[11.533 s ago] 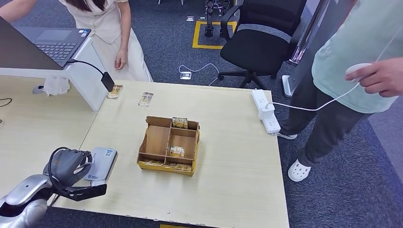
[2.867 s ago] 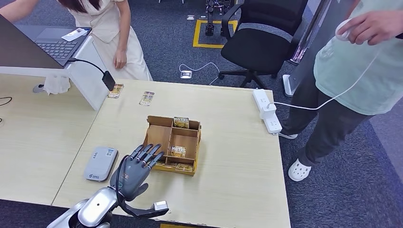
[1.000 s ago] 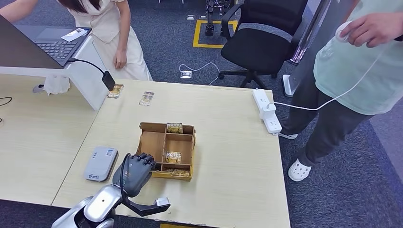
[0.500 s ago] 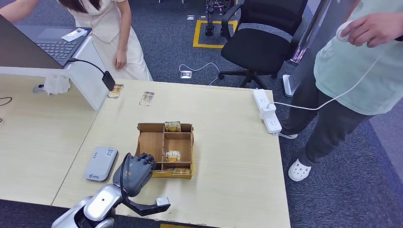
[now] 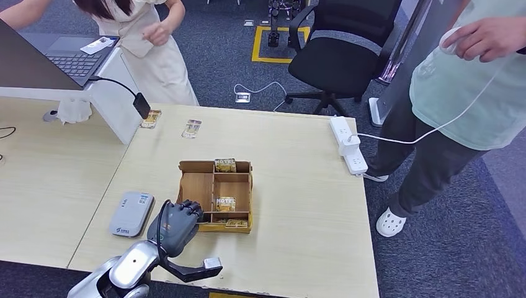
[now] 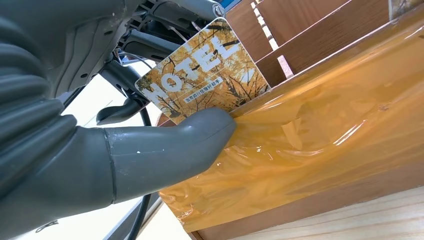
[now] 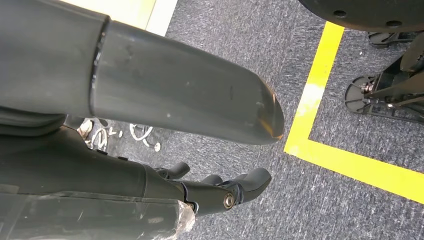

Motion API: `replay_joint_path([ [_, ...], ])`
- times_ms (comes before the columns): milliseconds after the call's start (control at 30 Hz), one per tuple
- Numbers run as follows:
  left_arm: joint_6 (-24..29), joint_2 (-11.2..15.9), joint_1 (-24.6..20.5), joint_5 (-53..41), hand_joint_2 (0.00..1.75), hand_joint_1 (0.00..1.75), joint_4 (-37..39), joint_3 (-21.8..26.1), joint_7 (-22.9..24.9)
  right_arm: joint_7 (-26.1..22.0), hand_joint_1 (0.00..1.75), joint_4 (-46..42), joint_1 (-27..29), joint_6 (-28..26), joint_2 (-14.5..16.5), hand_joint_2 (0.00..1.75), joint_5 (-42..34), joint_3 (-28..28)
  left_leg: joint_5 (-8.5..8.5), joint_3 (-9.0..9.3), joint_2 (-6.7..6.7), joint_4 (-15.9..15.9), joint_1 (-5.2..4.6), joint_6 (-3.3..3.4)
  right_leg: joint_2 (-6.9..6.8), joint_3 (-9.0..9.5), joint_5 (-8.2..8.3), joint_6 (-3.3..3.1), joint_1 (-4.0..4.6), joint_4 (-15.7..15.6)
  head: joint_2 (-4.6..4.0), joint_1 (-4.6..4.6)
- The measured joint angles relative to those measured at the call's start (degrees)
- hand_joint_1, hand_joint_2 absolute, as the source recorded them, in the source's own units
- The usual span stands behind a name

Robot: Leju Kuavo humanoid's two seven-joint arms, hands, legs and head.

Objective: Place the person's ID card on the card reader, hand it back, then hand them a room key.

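At the near left corner of the wooden card box (image 5: 215,197), your left robot hand (image 5: 175,225) pinches a "HOTEL" room key (image 6: 204,75) between thumb and fingers, just above the box's tape-wrapped front wall. The card reader (image 5: 131,213) lies on the desk (image 5: 298,205) just left of the box. Your right robot hand (image 7: 150,145) hangs over carpet, fingers apart, holding nothing.

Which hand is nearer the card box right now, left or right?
Left. The left hand is at the near left corner of the card box, pinching a hotel card against its edge. The right hand hangs over the carpet, away from the box.
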Motion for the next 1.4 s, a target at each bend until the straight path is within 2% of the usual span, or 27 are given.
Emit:
replay_joint_path([
  [100,0.0,0.0,0.0,0.0,1.75,1.71,0.0,0.0,0.0,0.0,0.0,0.0,0.0,0.0,0.0,0.0,0.0,0.0,0.0,0.0,0.0,0.0,0.0,0.0,0.0,0.0,0.0,0.0,0.0,0.0,0.0,0.0],
  [133,0.0,0.0,0.0,0.0,1.75,1.58,0.0,0.0,0.0,0.0,0.0,0.0,0.0,0.0,0.0,0.0,0.0,0.0,0.0,0.0,0.0,0.0,0.0,0.0,0.0,0.0,0.0,0.0,0.0,0.0,0.0,0.0],
  [233,0.0,0.0,0.0,0.0,1.75,0.3,0.0,0.0,0.0,0.0,0.0,0.0,0.0,0.0,0.0,0.0,0.0,0.0,0.0,0.0,0.0,0.0,0.0,0.0,0.0,0.0,0.0,0.0,0.0,0.0,0.0,0.0],
  [267,0.0,0.0,0.0,0.0,1.75,0.0,0.0,0.0,0.0,0.0,0.0,0.0,0.0,0.0,0.0,0.0,0.0,0.0,0.0,0.0,0.0,0.0,0.0,0.0,0.0,0.0,0.0,0.0,0.0,0.0,0.0,0.0],
  [1400,0.0,0.0,0.4,0.1,1.75,0.0,0.1,0.0,-0.1,0.0,0.0,0.0,0.0,0.3,0.0,0.0,0.0,0.1,0.0,-0.04,0.0,0.0,0.0,0.0,0.0,-0.04,0.0,0.0,0.01,0.0,0.0,0.0],
])
